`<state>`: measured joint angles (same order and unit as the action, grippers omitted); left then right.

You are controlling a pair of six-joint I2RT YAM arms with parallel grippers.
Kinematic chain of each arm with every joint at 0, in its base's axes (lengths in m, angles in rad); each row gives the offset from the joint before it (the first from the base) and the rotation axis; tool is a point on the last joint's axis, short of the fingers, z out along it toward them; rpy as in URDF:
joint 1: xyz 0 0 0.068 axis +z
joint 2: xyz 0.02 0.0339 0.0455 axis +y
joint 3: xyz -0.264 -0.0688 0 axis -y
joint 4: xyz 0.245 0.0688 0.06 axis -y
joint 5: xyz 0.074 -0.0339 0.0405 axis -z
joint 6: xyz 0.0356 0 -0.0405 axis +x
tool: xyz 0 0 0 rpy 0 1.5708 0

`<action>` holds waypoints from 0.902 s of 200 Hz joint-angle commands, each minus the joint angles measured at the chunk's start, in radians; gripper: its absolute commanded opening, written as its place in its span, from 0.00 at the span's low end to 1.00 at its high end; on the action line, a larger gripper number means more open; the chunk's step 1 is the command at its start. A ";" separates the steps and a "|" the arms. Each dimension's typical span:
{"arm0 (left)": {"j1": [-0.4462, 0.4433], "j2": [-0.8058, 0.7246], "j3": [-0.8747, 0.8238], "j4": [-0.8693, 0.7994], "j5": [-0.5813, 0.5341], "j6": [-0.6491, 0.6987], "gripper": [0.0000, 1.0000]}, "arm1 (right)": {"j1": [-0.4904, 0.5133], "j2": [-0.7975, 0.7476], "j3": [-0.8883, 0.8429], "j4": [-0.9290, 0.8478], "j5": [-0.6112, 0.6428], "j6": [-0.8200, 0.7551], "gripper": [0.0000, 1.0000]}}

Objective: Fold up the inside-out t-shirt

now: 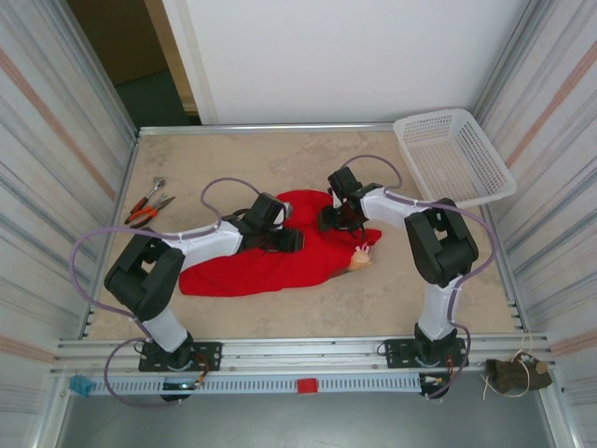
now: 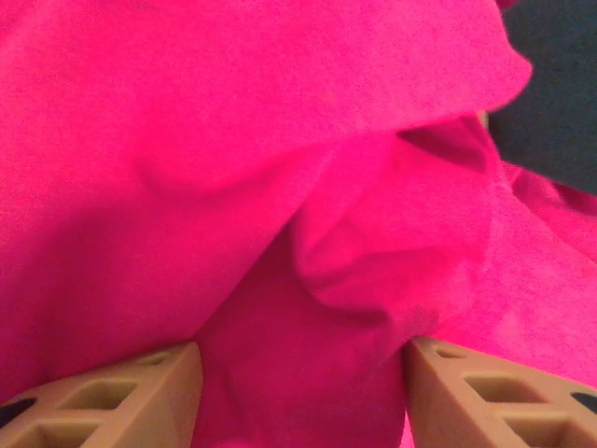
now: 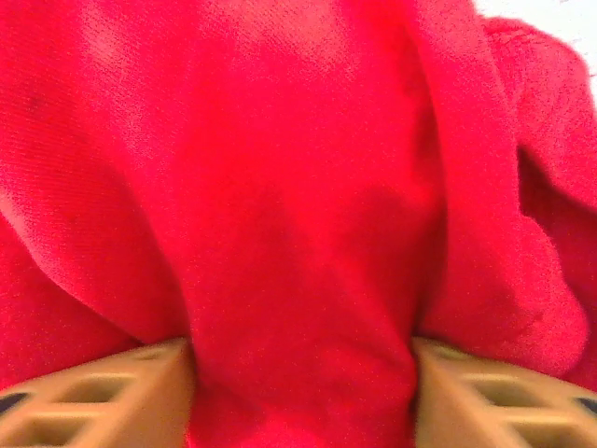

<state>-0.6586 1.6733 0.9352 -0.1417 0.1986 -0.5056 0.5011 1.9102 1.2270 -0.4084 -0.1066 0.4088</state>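
Count: one shirt (image 1: 244, 269), one basket (image 1: 435, 117), two red-handled tools (image 1: 146, 206) lying together, two arms, both mine. The shirt is red and lies crumpled on the table (image 1: 280, 313), a little left of centre. It runs as a long heap from near my left elbow out to a pale patch (image 1: 360, 259) on its right near edge. My left gripper (image 1: 291, 241) is down on the middle of the heap, and my right gripper (image 1: 332, 222) is down on its far right part, so the two are near each other with cloth between. Left wrist view: left gripper (image 2: 300, 359) has a bunch of shirt (image 2: 233, 140) filling the gap. The cloth lies against the inner faces of both fingers (image 2: 140, 392), but I note it as not yet pinching the shirt, with the fingers set fairly wide around the bunch. Right wrist view: right gripper (image 3: 300, 355) is still closing, with a thick ridge of shirt (image 3: 298, 187) between its fingers (image 3: 504, 397). The folds rise up close to both lenses and hide the table beneath. The white mesh basket sits at the far right corner, well apart from the shirt. The tools are at the left edge, also apart. My own forearms cross over parts of the shirt in the top view.
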 commanded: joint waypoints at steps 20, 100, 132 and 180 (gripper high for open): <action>0.039 0.035 -0.040 0.020 -0.028 0.057 0.57 | -0.049 -0.066 0.003 -0.006 -0.111 0.002 0.00; 0.131 -0.095 0.018 -0.090 0.004 0.164 0.58 | -0.125 -0.467 -0.080 0.040 -0.349 0.117 0.00; 0.099 -0.229 0.084 -0.109 0.047 0.125 0.59 | -0.123 -0.506 -0.109 0.078 -0.381 0.165 0.00; 0.037 -0.246 0.174 -0.039 0.023 0.117 0.61 | -0.103 -0.518 -0.112 0.074 -0.384 0.174 0.00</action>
<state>-0.5980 1.3968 1.0576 -0.1967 0.2165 -0.4004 0.3824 1.4158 1.1118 -0.3450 -0.4641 0.5587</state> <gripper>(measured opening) 0.605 0.043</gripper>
